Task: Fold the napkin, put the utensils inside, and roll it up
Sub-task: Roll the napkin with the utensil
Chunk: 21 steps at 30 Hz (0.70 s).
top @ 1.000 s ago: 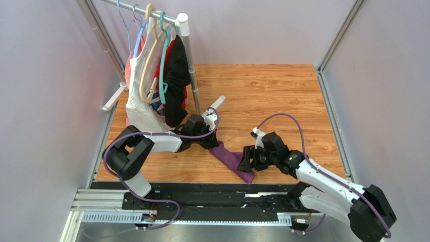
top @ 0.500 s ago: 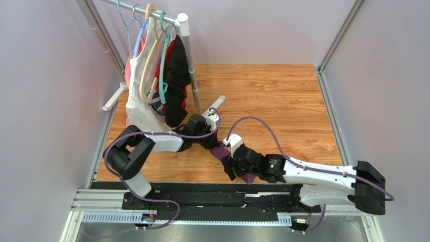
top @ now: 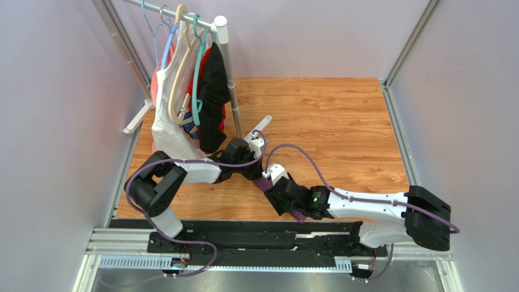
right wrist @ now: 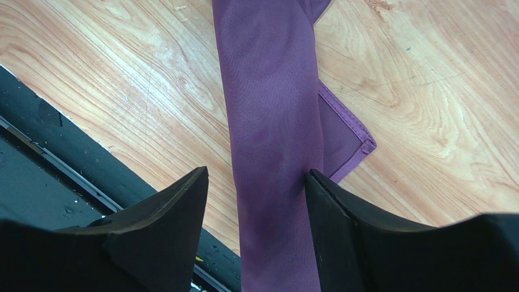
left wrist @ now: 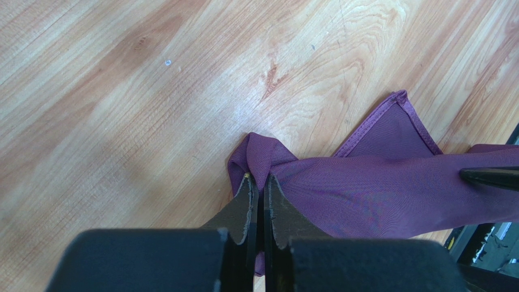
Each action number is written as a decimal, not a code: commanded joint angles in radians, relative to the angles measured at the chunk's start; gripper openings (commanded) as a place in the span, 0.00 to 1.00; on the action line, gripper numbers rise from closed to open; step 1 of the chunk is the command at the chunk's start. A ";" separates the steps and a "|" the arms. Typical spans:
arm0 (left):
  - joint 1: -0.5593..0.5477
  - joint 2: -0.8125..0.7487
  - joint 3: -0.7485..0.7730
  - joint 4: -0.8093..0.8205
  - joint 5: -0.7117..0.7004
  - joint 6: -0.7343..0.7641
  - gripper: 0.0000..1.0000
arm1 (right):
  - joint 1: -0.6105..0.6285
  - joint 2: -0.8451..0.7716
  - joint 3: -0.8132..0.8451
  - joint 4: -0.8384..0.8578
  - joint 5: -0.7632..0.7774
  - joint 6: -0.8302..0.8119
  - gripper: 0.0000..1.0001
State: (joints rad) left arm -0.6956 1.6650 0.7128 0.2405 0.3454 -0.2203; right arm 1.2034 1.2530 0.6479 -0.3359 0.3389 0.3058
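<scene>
The purple napkin [top: 264, 184] lies as a narrow rolled strip on the wooden table near the front edge. In the left wrist view the napkin [left wrist: 377, 188] bunches at one end, and my left gripper [left wrist: 258, 177] is shut on that bunched end. In the right wrist view the napkin [right wrist: 271, 140] runs as a long band between my fingers. My right gripper [right wrist: 256, 179] is open and straddles the band just above the table's front edge. In the top view the left gripper [top: 259, 175] and right gripper [top: 285, 204] sit close together over the strip. The fork and spoon do not show.
A clothes rack [top: 226, 73] with white, red and black garments on hangers stands at the back left. The table's front edge and a black rail [right wrist: 55, 158] lie right below my right gripper. Bare wood [top: 341, 121] stretches to the back right.
My right arm has swung left and stretched out along the front edge, bringing its open gripper over the strip beside the left gripper. The left arm has held still on the napkin's end.
</scene>
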 commanded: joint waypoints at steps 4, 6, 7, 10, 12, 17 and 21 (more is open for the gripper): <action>-0.005 0.013 0.019 -0.041 -0.013 0.027 0.00 | 0.019 0.026 -0.051 0.084 -0.015 0.049 0.62; -0.005 0.012 0.019 -0.040 -0.009 0.027 0.00 | 0.021 0.055 -0.062 0.093 -0.014 0.070 0.62; -0.005 0.010 0.019 -0.040 -0.008 0.024 0.00 | 0.019 0.069 -0.068 0.094 -0.014 0.078 0.62; -0.005 0.004 0.017 -0.038 -0.005 0.025 0.00 | 0.018 0.117 -0.077 0.107 -0.006 0.104 0.59; -0.007 0.006 0.019 -0.037 -0.002 0.024 0.00 | 0.007 0.156 -0.082 0.115 -0.006 0.118 0.49; -0.005 -0.008 0.014 -0.029 0.004 0.012 0.16 | -0.013 0.209 -0.093 0.132 -0.044 0.153 0.34; -0.005 -0.095 -0.013 -0.032 -0.028 -0.019 0.59 | -0.047 0.194 -0.117 0.141 -0.142 0.174 0.03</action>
State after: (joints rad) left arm -0.6907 1.6535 0.7155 0.2432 0.3222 -0.2268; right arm 1.1889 1.3983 0.5919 -0.1864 0.3416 0.4011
